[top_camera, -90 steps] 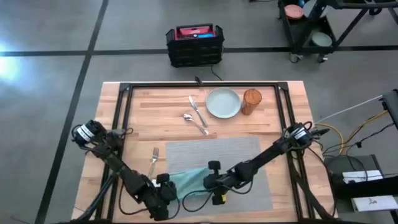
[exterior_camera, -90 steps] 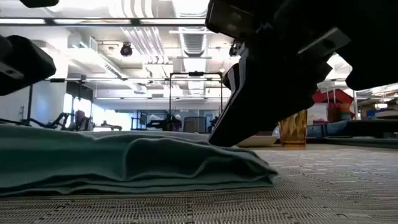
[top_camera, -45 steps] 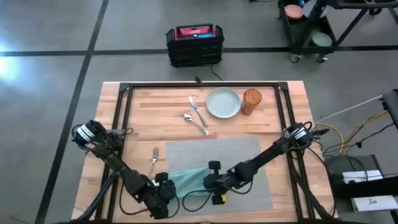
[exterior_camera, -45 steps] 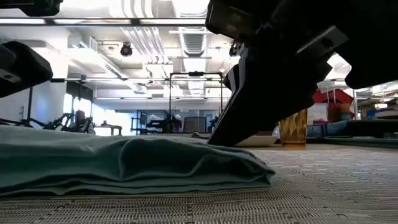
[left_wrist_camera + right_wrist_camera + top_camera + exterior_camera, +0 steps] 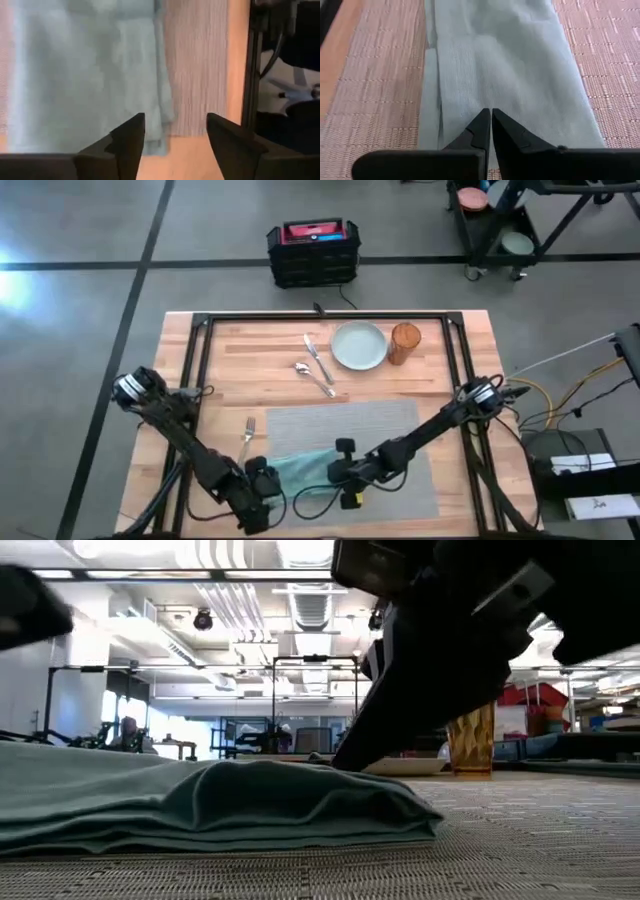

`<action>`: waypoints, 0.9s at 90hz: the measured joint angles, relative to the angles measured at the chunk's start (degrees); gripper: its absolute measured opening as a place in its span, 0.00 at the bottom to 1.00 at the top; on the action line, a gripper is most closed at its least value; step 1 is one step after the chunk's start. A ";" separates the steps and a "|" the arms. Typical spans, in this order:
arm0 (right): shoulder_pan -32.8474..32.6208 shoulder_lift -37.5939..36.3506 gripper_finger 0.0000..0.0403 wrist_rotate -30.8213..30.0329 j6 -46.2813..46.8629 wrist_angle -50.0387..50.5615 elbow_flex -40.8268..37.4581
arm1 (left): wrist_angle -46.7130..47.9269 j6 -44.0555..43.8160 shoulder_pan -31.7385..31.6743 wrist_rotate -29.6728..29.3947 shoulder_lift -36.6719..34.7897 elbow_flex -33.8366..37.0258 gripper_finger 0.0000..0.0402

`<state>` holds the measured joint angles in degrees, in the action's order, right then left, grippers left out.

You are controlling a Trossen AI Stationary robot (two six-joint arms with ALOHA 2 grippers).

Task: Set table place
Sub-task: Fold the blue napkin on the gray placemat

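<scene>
A teal napkin (image 5: 300, 468) lies folded in several layers on the near left part of the grey placemat (image 5: 380, 430). My right gripper (image 5: 333, 472) is shut, its tips down on the napkin's right part. Just past the napkin's left end, my left gripper (image 5: 264, 484) hovers open, and its fingers (image 5: 135, 135) straddle the napkin's corner without touching. On the bare table (image 5: 260, 350), a fork (image 5: 246, 442) lies left of the mat. A knife (image 5: 317, 358), a spoon (image 5: 313, 378), a pale plate (image 5: 359, 345) and an amber glass (image 5: 404, 343) are at the far side. My right gripper rests its shut fingertips (image 5: 491, 127) on the top layer of the napkin (image 5: 495, 55), near the middle of its width. The fingers slant down from the table's right side (image 5: 345, 762). The napkin lies flat and slack on the placemat.
A black crate (image 5: 313, 252) stands on the floor beyond the table's far edge. The black frame's posts (image 5: 196, 370) run along both sides of the table. The right half of the placemat (image 5: 520, 840) is bare.
My left gripper has risen and drawn slightly toward the table's left edge, away from the napkin. The napkin's top fold has settled a little flatter. My right gripper has stayed where it was.
</scene>
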<state>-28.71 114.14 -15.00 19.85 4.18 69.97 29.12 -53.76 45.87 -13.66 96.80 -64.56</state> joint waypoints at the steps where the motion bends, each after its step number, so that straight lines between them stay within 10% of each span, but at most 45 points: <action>1: 0.00 -0.15 0.02 0.00 0.14 0.05 0.00 | 0.23 0.20 -0.02 -0.25 -0.09 -0.11 0.50; 45: -1.91 -10.74 0.42 3.22 8.86 11.86 0.00 | 3.93 11.44 -11.69 1.18 -2.76 -0.59 0.52; 81: -9.03 -10.92 0.49 -10.51 13.16 2.31 -12.18 | 2.87 23.03 -23.51 9.41 2.16 0.34 0.57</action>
<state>-37.74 103.22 -25.51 33.01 6.50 57.79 31.99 -30.73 22.36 -4.25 98.96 -64.22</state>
